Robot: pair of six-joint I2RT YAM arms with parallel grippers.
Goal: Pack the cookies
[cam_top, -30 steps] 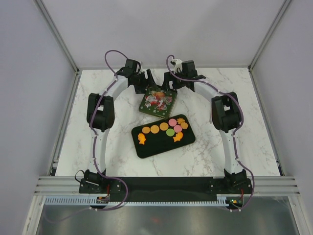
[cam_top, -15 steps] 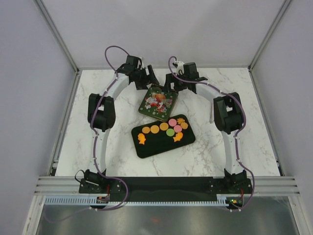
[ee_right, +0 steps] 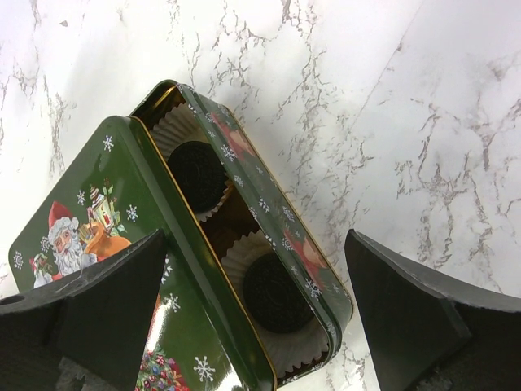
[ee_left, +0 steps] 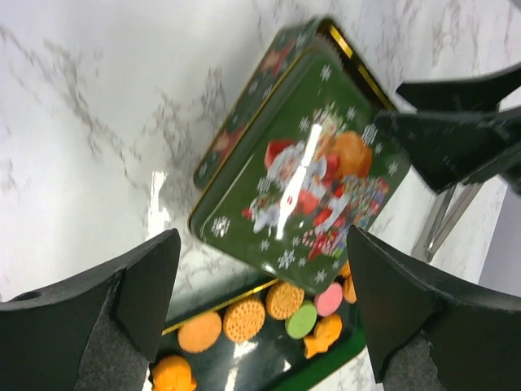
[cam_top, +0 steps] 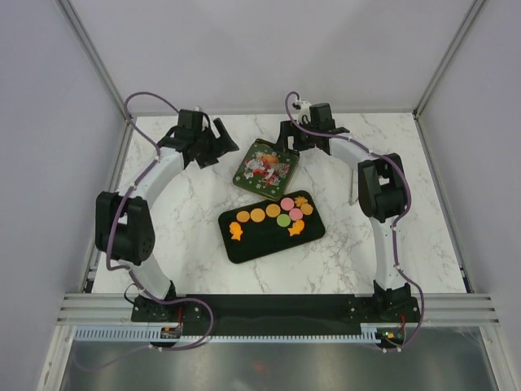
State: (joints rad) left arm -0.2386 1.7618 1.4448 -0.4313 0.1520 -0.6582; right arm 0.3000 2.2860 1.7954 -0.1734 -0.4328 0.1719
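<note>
A green Santa tin [cam_top: 264, 167] lies at the back middle, its lid [ee_right: 98, 244] askew on the box. The gap shows two dark cookies [ee_right: 277, 293] in white liners. Orange, pink and green cookies [cam_top: 273, 211], some fish-shaped, lie on a dark green tray [cam_top: 252, 246] in front of the tin; they also show in the left wrist view [ee_left: 244, 319]. My left gripper [cam_top: 220, 142] is open and empty, left of the tin [ee_left: 301, 171]. My right gripper [cam_top: 286, 140] is open and empty, over the tin's far edge [ee_right: 269, 204].
The marble table [cam_top: 366, 244] is walled by white panels, with a metal rail [cam_top: 277, 308] at the near edge. The right gripper's black fingers [ee_left: 456, 138] show beyond the tin in the left wrist view.
My left arm has swung away to the left, off the tin. The lidded tin has shifted slightly to the right. My right gripper has barely moved.
</note>
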